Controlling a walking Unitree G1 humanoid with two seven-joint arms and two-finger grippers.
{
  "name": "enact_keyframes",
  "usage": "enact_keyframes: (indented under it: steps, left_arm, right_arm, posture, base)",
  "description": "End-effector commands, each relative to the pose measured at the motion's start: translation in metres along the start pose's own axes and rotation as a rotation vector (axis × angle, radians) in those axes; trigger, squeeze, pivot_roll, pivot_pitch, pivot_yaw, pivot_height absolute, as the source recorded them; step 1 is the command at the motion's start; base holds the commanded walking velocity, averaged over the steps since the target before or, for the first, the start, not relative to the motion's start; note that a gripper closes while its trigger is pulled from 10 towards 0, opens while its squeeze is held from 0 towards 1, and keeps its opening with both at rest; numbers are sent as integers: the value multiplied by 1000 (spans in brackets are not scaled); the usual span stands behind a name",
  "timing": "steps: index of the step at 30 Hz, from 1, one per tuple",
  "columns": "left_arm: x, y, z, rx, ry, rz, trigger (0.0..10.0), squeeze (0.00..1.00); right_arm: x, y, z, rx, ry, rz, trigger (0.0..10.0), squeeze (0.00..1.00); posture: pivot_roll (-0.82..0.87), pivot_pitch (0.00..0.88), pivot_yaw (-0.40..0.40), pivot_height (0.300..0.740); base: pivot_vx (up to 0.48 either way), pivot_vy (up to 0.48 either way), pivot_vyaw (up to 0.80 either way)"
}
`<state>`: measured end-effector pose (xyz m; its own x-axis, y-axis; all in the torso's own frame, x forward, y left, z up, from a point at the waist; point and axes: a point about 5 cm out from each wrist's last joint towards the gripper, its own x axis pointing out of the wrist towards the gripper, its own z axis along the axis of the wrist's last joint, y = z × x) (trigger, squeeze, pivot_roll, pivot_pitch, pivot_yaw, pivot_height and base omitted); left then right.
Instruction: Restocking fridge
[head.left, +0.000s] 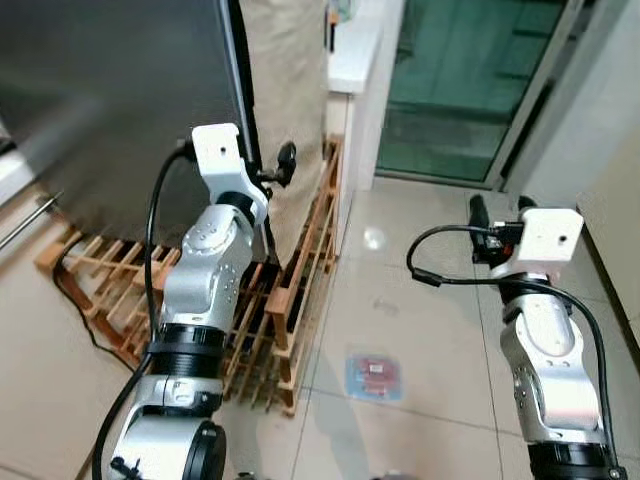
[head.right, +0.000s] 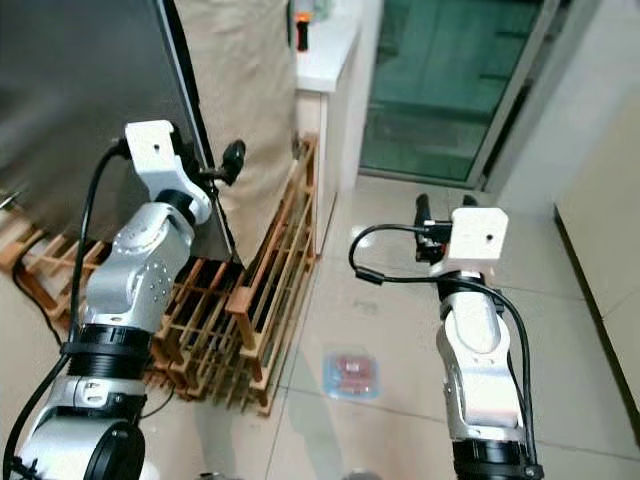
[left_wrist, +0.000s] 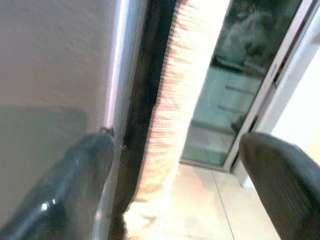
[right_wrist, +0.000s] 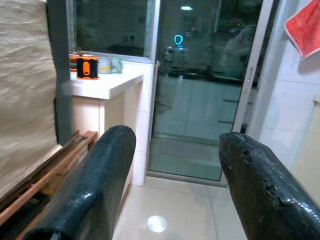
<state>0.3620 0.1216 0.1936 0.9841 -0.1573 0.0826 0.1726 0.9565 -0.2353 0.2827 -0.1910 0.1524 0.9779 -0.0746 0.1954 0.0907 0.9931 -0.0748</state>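
Head cams down (wrist cams forward)

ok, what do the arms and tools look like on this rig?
Both arms are silver metallic segments with black ring joints and a white boxy wrist module. A black cable loops along each forearm. The left tool and right tool each have two long glossy black fingers with rounded tips. No markings can be made out.

A dark grey, glossy fridge door (head.left: 110, 100) stands beside a beige woven cloth (head.left: 285, 90). The slatted wooden rack (head.left: 290, 290) is orange-brown. A clear packet with red contents (head.left: 374, 376) lies on pale cream glossy floor tiles (head.left: 420, 340). The glass door (head.left: 460, 80) looks green.
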Motion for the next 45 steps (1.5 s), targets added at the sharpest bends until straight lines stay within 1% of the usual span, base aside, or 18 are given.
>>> enact_keyframes:
  steps: [1, 11, 14, 18, 22, 24, 26, 28, 29, 31, 32, 33, 36, 38, 40, 42, 43, 45]
  left_arm:
    - [4, -8, 10, 0, -38, -29, 10000, 0]
    - [6, -18, 7, 6, -39, -68, 10000, 0]
    - [13, -18, 4, 6, -33, -60, 10000, 0]
    - [29, -34, -15, 5, 43, -92, 10000, 0]
    - [34, -43, -20, 3, 77, -97, 10000, 0]
    - [38, -62, -21, -36, 99, -190, 10000, 0]
    - [39, -69, -21, -49, 105, -223, 10000, 0]
    - [37, -102, -19, -104, 115, -406, 10000, 0]
    - [37, -102, -19, -104, 115, -406, 10000, 0]
    - [31, -131, -16, -148, 121, -605, 10000, 0]
    - [31, -131, -16, -148, 121, -605, 10000, 0]
    - [23, -158, -10, -190, 115, -799, 10000, 0]
    - [11, -191, -4, -224, 97, -999, 10000, 0]
    - [11, -191, -4, -224, 97, -999, 10000, 0]
    - [-8, -228, 6, -258, 62, -1198, 10000, 0]
    - [-8, -228, 6, -258, 62, -1198, 10000, 0]
    - [-16, -238, 11, -276, 48, -1262, 10000, 0]
    - [-16, -229, 13, -292, 40, -1253, 10000, 0]
  right_arm:
    - [1, -1, 0, -9, -6, -2, 10000, 0]
    - [0, 0, -4, -9, 4, 8, 10000, 0]
    - [2, 1, -5, -2, 5, 9, 10000, 0]
    - [6, 2, -7, 13, 14, 5, 10000, 0]
    - [8, 3, -6, 15, 12, 6, 10000, 0]
    - [7, 3, -5, 17, 4, -1, 10000, 0]
    - [7, 3, -4, 18, 2, -4, 10000, 0]
    - [4, 1, -1, 33, -11, -7, 10000, 0]
    - [4, 1, -1, 33, -11, -7, 10000, 0]
    - [0, 2, -3, 45, 4, 23, 10000, 0]
    - [0, 2, -3, 45, 4, 23, 10000, 0]
    - [-7, 0, -12, 47, 42, 29, 10000, 0]
    - [-15, -6, -21, 46, 84, 8, 10000, 0]
    - [-15, -6, -21, 46, 84, 8, 10000, 0]
    - [-19, -9, -24, 42, 105, -15, 10000, 0]
    - [-19, -9, -24, 42, 105, -15, 10000, 0]
    - [-20, -11, -24, 37, 110, -31, 10000, 0]
    - [-20, -15, -21, 38, 103, -62, 10000, 0]
  posture:
    - [-176, 0, 41, 740]
    - [-176, 0, 43, 740]
    - [-173, 0, 41, 740]
    - [-167, 0, 38, 740]
    - [-184, 0, 45, 740]
    - [-213, 0, 59, 740]
    - [-213, 0, 59, 740]
    - [-245, 0, 73, 740]
    - [-245, 0, 73, 740]
    - [-258, 0, 76, 740]
    - [-258, 0, 76, 740]
    - [-263, 0, 76, 740]
    - [-261, 0, 71, 740]
    - [-261, 0, 71, 740]
    - [-305, 0, 84, 740]
    - [-305, 0, 84, 740]
    - [-307, 0, 87, 740]
    - [-307, 0, 94, 740]
  base:
    - [0, 0, 0]
    - [0, 0, 0]
    - [0, 0, 0]
    - [0, 0, 0]
    - [0, 0, 0]
    - [0, 0, 0]
    - [0, 0, 0]
    - [0, 0, 0]
    - [0, 0, 0]
    - [0, 0, 0]
    - [0, 0, 0]
    - [0, 0, 0]
    - [0, 0, 0]
    - [0, 0, 0]
    - [0, 0, 0]
    - [0, 0, 0]
    - [0, 0, 0]
    - [0, 0, 0]
